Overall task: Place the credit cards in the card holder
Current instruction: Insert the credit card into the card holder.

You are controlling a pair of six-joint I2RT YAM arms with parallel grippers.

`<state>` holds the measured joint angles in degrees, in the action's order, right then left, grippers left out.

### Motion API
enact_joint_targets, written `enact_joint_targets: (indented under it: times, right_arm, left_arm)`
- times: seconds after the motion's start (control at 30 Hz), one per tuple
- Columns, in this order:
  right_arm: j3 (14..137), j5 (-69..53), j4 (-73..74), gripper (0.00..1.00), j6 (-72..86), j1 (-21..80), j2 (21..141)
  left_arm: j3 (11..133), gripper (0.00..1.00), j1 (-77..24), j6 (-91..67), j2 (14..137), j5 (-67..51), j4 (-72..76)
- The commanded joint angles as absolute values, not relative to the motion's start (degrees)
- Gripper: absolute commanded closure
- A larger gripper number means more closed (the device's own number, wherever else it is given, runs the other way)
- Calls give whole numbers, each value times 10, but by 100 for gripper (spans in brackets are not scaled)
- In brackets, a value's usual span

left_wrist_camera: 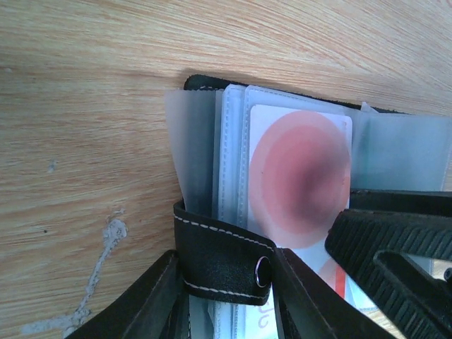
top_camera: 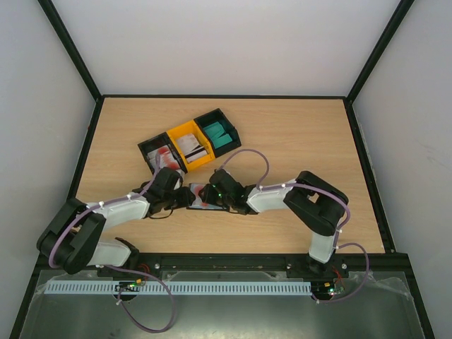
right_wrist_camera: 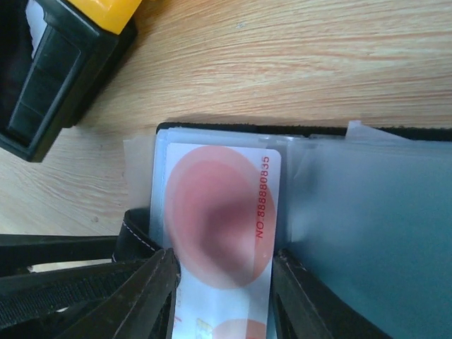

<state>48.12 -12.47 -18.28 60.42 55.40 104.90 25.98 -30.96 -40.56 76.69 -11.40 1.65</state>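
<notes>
Credit card [right_wrist_camera: 219, 226] in right gripper [right_wrist_camera: 222, 286], lying on card holder [left_wrist_camera: 219, 272].

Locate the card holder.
Top view: the card holder lies open on the table between the left hand and right hand, below the yellow bin.

White walls [top_camera: 212, 42], wooden table [top_camera: 304, 134]

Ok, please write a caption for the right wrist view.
Red-and-white card between the right claw's fingers, over clear sleeves of the open card holder.
</notes>
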Motion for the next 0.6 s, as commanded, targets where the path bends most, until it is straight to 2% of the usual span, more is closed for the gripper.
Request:
enact_joint_targets:
  times: [0.0, 0.27, 0.37, 0.57]
  right_arm:
    - [502, -63, -60, 62, 586, 586, 1051]
    - [522, -107, -86, 63, 569, 592, 1065]
    - [521, -61, -64, 62, 558, 591, 1037]
    - [499, 54, -8, 59, 538, 577, 967]
  left_arm:
    - [247, 63, -315, -413, 767, -130, 17]
    - [248, 65, -315, -409, 765, -137, 18]
    - [255, 64, -315, -407, 754, -115, -1]
    - [278, 53, -316, -403, 730, -42, -61]
